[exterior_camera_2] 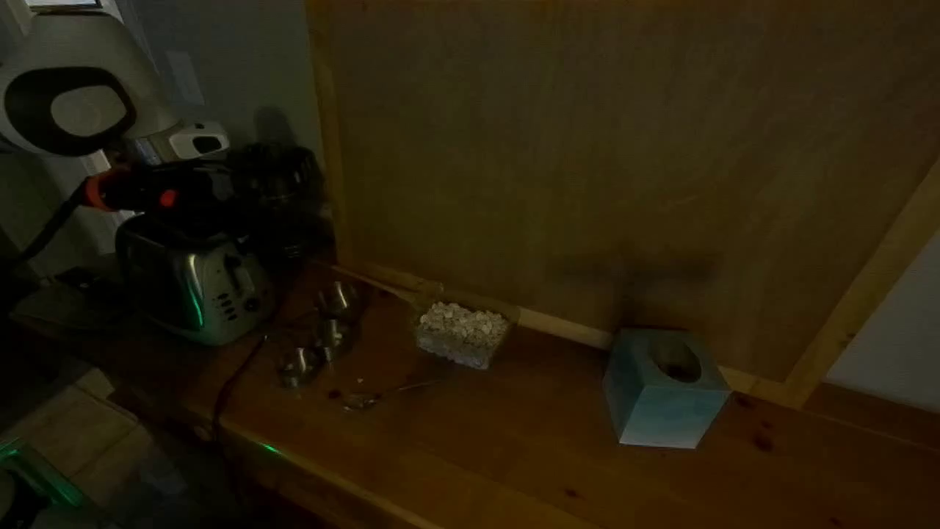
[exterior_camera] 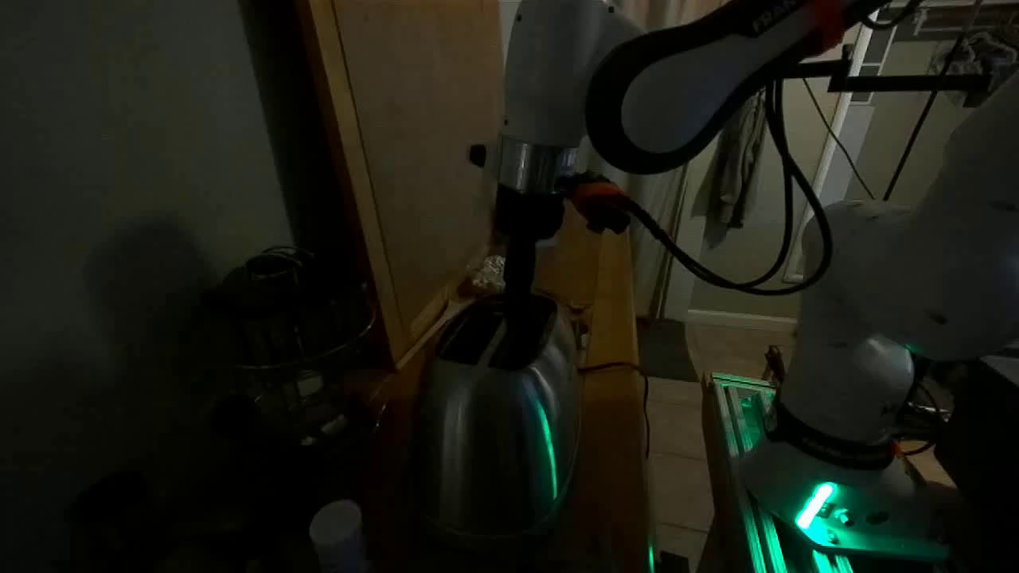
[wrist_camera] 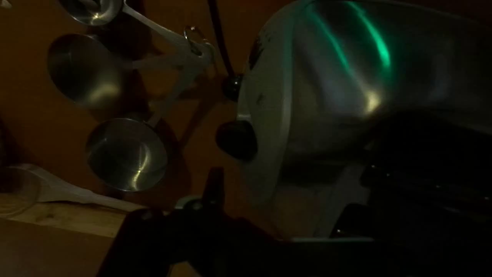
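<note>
We have the gripper [exterior_camera: 521, 293] pointing down over the far end of the toaster [exterior_camera: 500, 434], which stands at the lower middle of the frame in an exterior view. Its fingers [wrist_camera: 214, 188] are spread wide: in the wrist view one shows at bottom centre, just below the black knob [wrist_camera: 236, 140], and the other lies in the dark at right. We make out nothing pinched between them, and we cannot tell whether a fingertip touches the toaster or dips into a slot [exterior_camera: 471, 338].

To work well here, we would move slowly and straight up or down, since a sideways nudge could shove the toaster or catch a slot edge. The polished metal looks slippery, so we would want the fingers square to whatever they meet. We would also mind the cord [wrist_camera: 221, 36] and the measuring cups [wrist_camera: 86, 71], toward the upper left of the wrist view.

Beneath is a wooden counter [exterior_camera_2: 529, 455], with a tub of pale flakes [exterior_camera_2: 464, 327] at mid-frame and a tissue box [exterior_camera_2: 664, 400] at lower right in an exterior view; a tall board [exterior_camera_2: 587, 147] rises behind them. The room is dim: a green light [exterior_camera: 816, 505] glows on the robot's base [exterior_camera: 872, 477] at lower right, and clothes [exterior_camera: 740, 167] hang at upper right, in an exterior view.
</note>
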`<action>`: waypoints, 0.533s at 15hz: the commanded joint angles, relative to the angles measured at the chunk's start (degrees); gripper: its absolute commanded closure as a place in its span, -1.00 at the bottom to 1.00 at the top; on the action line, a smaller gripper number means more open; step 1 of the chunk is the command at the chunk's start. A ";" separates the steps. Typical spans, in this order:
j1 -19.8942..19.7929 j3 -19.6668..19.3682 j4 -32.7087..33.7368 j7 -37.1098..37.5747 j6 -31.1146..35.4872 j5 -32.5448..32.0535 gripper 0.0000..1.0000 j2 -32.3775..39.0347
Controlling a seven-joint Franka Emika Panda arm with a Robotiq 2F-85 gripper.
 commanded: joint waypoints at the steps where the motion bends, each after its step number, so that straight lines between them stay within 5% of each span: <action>1: 0.44 -0.43 0.09 0.23 -0.17 -0.30 -1.00 0.00; 8: -0.28 -0.17 1.02 0.43 0.54 -1.62 -1.00 -0.80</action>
